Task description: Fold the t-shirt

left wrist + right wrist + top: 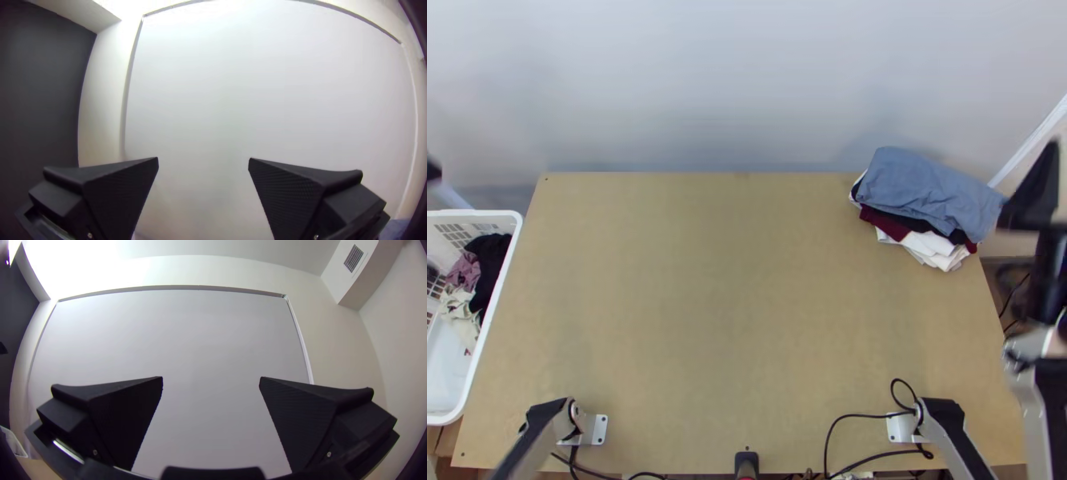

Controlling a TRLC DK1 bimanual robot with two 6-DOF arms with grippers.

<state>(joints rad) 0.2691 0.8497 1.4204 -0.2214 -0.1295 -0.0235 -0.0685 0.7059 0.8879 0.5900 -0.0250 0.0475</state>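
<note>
Wooden table (731,304), with trouble possible at either end

Well apart, the left pincer (203,158) and the right pincer (211,378) both face the pale wall (707,88), their fingers spread wide and nothing between them. Which piece of cloth is the t-shirt I cannot tell. It may be among the crumpled cloths (483,268) in the white basket (493,312), on the robot's side of the left pincer and beside the table, or it may already lie in the folded stack (931,200) just inward of the right pincer, where a blue-grey garment (923,188) tops maroon, black and white layers.

If it is in the basket, the first danger is the grab: the cloths lie against one another, so the left pincer could bring up two together, or drag one against the rim. Bunched fabric might then come down twisted between the pincers, hiding a sleeve and spoiling the fold lines.

Near the right pincer, the worry is the stack. It sits at the table's far corner, uneven at its edges, and a low inward sweep could knock the upper layers askew or push them off. Closer to the robot than that pincer, black cables (859,415) loop on the wood; a trailing hem could snag there.
</note>
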